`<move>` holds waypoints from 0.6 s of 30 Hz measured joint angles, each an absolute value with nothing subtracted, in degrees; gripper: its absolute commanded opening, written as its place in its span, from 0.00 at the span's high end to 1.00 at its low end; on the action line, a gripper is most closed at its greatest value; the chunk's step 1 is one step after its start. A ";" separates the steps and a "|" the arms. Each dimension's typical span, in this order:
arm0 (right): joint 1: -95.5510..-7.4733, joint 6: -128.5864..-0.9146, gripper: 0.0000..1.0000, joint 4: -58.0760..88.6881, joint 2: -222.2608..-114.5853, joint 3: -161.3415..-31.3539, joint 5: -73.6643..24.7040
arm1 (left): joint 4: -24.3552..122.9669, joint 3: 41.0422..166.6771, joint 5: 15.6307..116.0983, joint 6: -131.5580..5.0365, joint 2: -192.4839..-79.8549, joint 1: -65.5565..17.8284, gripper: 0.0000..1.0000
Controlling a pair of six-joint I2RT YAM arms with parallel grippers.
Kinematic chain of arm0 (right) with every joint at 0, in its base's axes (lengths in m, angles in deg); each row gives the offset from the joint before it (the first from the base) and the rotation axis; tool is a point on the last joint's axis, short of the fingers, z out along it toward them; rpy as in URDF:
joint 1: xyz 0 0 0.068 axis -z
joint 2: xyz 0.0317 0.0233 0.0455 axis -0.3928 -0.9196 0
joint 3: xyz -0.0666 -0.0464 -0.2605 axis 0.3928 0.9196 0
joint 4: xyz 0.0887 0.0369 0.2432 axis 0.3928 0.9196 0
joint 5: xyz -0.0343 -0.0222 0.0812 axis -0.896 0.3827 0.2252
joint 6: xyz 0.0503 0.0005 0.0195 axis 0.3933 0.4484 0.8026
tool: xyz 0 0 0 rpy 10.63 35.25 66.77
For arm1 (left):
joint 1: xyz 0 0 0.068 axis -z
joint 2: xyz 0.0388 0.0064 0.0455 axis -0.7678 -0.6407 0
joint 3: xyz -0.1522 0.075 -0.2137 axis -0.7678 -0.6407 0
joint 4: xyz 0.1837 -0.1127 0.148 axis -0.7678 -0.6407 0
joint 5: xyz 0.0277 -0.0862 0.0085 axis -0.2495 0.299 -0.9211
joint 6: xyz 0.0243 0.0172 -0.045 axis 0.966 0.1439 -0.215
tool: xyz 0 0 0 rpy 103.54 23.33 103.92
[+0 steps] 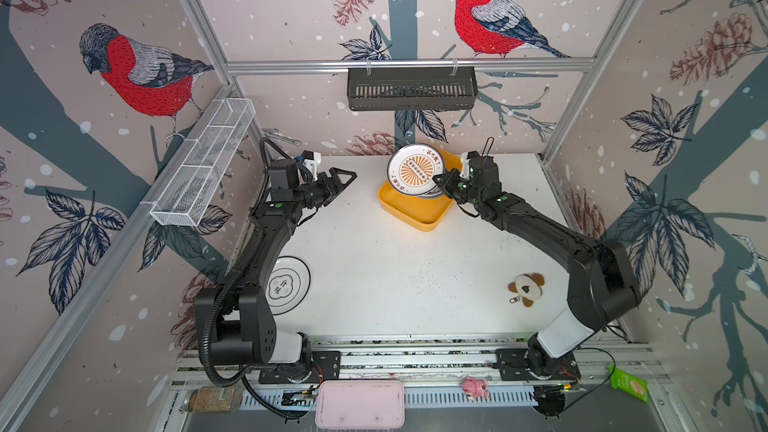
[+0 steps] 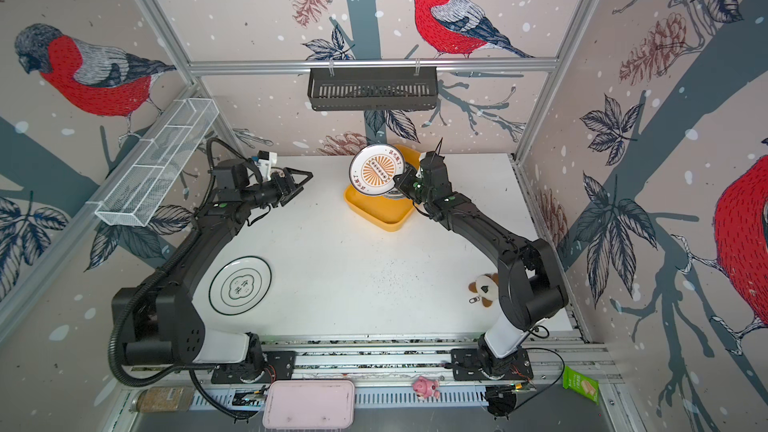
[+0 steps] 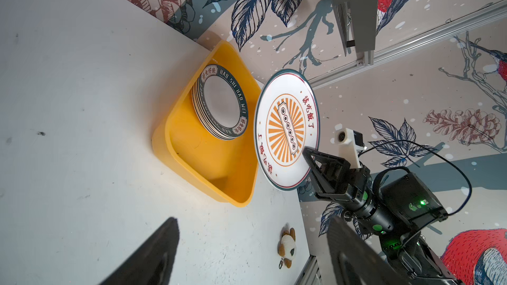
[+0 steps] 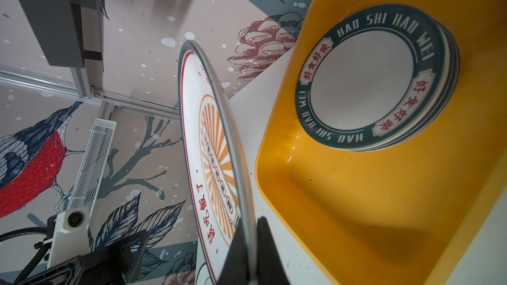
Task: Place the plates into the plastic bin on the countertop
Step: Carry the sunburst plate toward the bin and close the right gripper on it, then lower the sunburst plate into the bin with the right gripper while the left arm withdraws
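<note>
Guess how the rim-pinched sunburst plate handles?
Probably rigid: the sunburst plate shows no sag, pinched at its rim by the right end effector. Glossy face suggests it may slip or pivot. Could chip if dropped on the stacked plates.

White bench (image 1: 374, 251) seen from above, flecked with small dark specks, densest right of centre. At the far edge, touching the back wall, a shallow yellow plastic bin (image 1: 409, 212) set at a slant. Near the front left, well apart from the bin, a white plate (image 2: 240, 285) lying flat, with thin black rings and a dark emblem at its centre. Near the front right, a small brown-and-white plush toy (image 1: 527, 289) with a metal clip.
</note>
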State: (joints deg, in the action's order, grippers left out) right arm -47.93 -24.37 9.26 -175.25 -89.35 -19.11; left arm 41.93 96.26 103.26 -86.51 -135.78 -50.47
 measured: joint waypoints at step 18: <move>-43.36 -24.58 0.97 10.18 -179.05 -91.98 -16.18 | 46.26 103.95 100.83 -86.66 -142.30 -47.26 0.04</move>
State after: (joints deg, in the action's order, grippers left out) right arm -43.36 -24.58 10.18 -179.05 -91.98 -16.18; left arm 46.26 103.95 100.83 -86.66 -142.30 -47.26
